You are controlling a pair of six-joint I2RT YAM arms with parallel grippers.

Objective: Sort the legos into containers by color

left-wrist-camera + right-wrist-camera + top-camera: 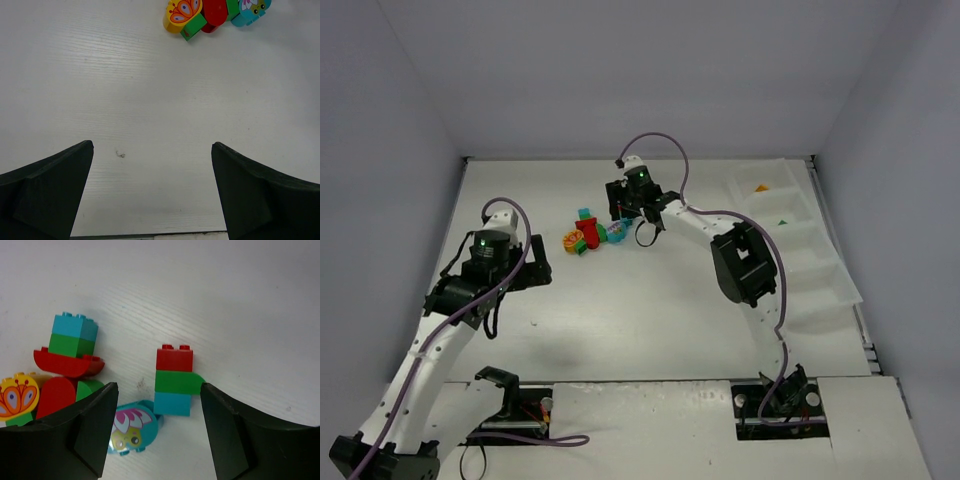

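Glossy plastic legos [174, 380], matt white table [150, 100] (faintly grained); translucent containers [812, 268]

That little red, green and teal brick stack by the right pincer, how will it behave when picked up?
The red-green-teal plastic brick stack looks rigid and probably light, being small. Its smooth sides may slip a little. Gripped off-centre, it might split at a seam between bricks.

A white table [640, 320] is seen, on which legos [588, 238] are clustered near the middle and a tray [815, 265] is laid along the right edge.
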